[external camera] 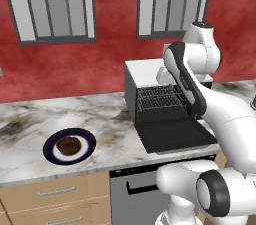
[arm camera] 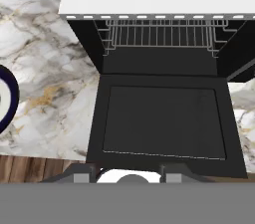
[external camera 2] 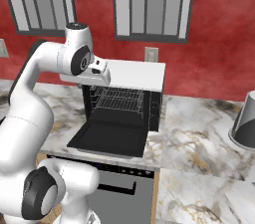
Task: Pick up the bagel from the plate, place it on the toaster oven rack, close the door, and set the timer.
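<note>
Bagel (external camera: 68, 144) resting on plate (external camera: 50, 152), on marble table (external camera: 30, 124) well left of oven (external camera 2: 134, 76). Oven door (arm camera: 162, 121) dropped flat open toward table's front edge, rack (arm camera: 159, 34) bare inside cavity. End effector (arm camera: 130, 173) hovering above door's front edge, looking down onto door and rack; 2 fingertips (arm camera: 83, 172) standing apart with nothing between them, empty and partly open. Plate rim (arm camera: 6, 99) just peeking in at left of hand view. Grey upturned pot (external camera 2: 245, 121) far right on table.
</note>
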Tool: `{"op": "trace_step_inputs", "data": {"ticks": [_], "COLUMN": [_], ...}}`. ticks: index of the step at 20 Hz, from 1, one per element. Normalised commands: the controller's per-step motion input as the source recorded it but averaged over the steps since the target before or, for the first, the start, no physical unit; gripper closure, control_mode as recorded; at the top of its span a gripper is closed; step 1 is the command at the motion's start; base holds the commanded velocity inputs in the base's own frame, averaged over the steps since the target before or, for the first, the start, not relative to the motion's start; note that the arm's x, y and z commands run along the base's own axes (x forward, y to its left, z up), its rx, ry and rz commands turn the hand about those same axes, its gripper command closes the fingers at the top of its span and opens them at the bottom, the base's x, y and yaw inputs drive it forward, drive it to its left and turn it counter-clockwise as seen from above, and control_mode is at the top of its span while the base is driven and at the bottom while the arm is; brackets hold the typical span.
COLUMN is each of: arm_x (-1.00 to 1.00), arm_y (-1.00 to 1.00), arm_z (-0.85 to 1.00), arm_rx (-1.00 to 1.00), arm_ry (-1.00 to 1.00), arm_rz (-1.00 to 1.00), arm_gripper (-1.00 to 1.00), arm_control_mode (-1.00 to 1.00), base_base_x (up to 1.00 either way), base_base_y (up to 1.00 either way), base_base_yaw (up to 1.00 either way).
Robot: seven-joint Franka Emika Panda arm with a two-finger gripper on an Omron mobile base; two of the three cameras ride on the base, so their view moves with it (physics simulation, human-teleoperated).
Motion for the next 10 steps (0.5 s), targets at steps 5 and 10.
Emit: {"op": "trace_step_inputs", "data": {"ticks": [5, 10], "arm_x": [-0.13, -0.27], "arm_y": [0.00, 0.00], "arm_z": [0.00, -0.04], "arm_rx": [0.00, 0.00], "arm_ry": [-0.01, -0.02], "arm_rz": [0.00, 0.00], "arm_gripper": [-1.00, -1.00], "arm_control_mode": [-1.00, -1.00], "base_base_x": [0.00, 0.00], "base_base_y": [0.00, 0.00], "base_base_yaw": [0.00, 0.00]}}
